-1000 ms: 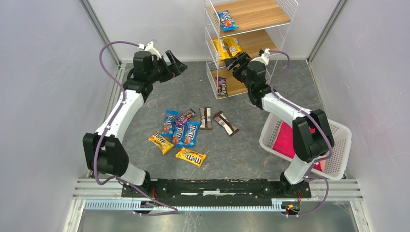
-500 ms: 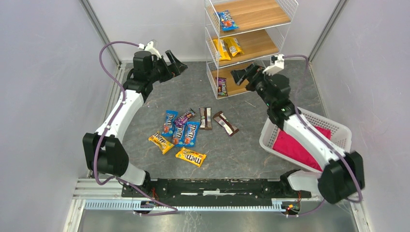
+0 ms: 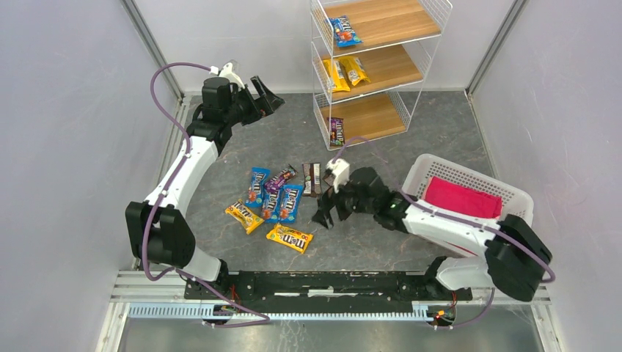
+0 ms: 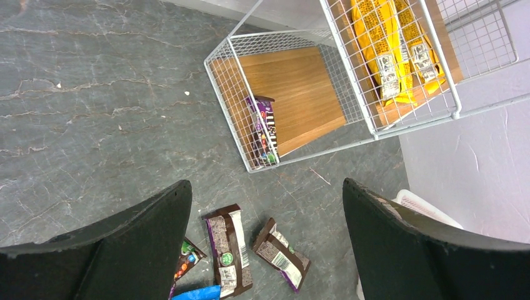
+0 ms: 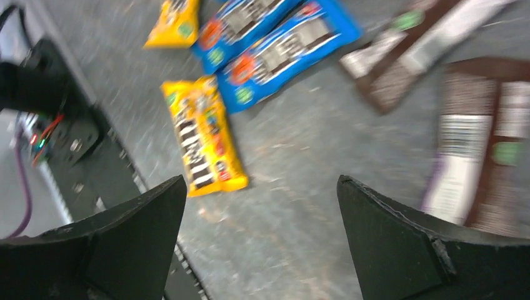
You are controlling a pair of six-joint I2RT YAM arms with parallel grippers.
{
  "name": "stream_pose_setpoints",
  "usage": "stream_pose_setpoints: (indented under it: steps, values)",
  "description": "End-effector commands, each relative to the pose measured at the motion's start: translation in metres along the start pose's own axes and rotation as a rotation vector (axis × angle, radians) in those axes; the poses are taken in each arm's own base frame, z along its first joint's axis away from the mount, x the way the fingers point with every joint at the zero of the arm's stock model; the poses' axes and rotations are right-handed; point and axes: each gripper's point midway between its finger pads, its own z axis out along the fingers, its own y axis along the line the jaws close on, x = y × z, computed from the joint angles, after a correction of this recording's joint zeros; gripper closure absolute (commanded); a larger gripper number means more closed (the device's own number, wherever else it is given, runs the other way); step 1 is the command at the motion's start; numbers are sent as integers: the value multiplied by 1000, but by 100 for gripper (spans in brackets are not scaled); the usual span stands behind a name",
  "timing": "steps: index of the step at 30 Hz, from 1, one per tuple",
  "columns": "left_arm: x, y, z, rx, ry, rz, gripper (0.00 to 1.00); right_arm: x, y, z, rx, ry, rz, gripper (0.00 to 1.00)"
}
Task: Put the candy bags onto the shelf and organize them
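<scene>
Right wrist view: my right pincer (image 5: pixel 259 180), jaws apart, empty, over loose candy bags (image 5: pixel 203 134) on the desk (image 5: pixel 300 250). My left pincer (image 3: pixel 265 94): apart, empty, raised near the shelf (image 3: pixel 396 22).

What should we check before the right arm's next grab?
1. Right tool open and empty: ok.
2. Right tool at the loose candy bags: ok, yellow bag and brown bag lie just ahead of it.
3. Which bag it targets: cannot tell, wrist view blurred.
4. Left tool open, away from those bags: ok.
5. Room on shelf: ok, bottom tier holds one purple bag.
</scene>
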Motion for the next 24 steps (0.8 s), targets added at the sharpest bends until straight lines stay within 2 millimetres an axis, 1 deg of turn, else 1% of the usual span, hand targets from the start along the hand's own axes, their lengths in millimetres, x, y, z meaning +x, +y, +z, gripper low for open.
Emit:
stream_pose_setpoints:
  steps: [1,3,5,7,9,11,12,15,16,17,21,24]
  values:
    - [-16,-7,-3,5,-41,37,4,35,39,17,-120,98,71,2]
    - [-16,-6,-3,0,-41,40,4,50,50,22,-154,124,290,2]
    - [-16,-5,-3,-2,-41,42,4,62,71,21,-256,128,490,5]
    - [-16,-5,-2,-3,-36,40,4,66,77,20,-287,95,599,6]
    - [-15,-5,-1,-1,-33,39,4,71,72,22,-249,70,651,7]
    - [-14,-4,-1,-2,-33,38,4,81,63,26,-187,76,697,7]
    - [-14,-4,0,-3,-32,38,4,85,62,28,-173,85,726,8]
    - [-14,-5,-1,2,-30,35,4,95,66,34,-152,110,791,10]
    - [-15,-6,-1,4,-32,36,4,104,71,40,-121,115,829,11]
    - [-15,-5,-2,3,-32,35,4,107,72,42,-109,111,844,12]
    - [-14,-5,-1,4,-30,34,4,111,63,51,-42,81,902,20]
    - [-15,-6,-1,8,-30,33,4,115,58,57,-5,78,953,28]
